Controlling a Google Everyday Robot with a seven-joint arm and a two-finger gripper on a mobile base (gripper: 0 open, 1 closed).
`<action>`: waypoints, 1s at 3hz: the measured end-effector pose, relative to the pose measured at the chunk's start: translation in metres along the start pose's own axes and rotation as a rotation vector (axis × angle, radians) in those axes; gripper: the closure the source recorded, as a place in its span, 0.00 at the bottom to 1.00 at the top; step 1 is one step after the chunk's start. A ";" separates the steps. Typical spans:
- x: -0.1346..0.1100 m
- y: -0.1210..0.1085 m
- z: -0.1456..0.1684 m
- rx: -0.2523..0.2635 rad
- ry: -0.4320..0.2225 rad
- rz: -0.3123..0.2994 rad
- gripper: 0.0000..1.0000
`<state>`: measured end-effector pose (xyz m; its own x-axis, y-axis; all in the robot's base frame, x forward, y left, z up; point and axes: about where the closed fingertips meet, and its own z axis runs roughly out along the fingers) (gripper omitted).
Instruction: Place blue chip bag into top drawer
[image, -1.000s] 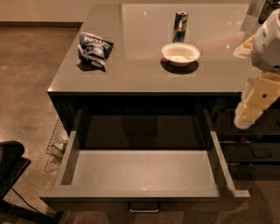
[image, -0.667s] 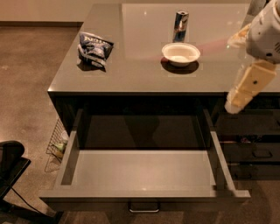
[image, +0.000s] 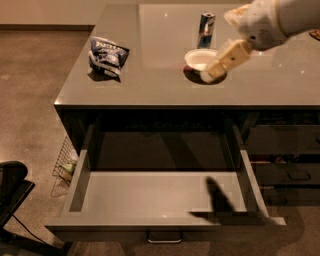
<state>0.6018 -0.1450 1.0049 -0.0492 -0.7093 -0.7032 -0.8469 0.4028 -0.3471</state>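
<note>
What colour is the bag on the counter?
The chip bag is dark blue and white, camera view; the end effector is by the white bowl.

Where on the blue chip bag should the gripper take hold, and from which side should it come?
I would grip the blue chip bag across its raised crumpled middle, coming from above: it lies low on the counter, so its sides offer little. The gripper hangs over the white bowl, apart from the bag.
</note>
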 end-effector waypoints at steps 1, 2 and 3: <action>-0.055 0.000 0.050 0.040 -0.113 0.012 0.00; -0.067 -0.016 0.055 0.110 -0.155 0.024 0.00; -0.069 -0.017 0.061 0.104 -0.158 0.022 0.00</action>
<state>0.6517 -0.0677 1.0212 0.0233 -0.6030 -0.7974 -0.7870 0.4808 -0.3866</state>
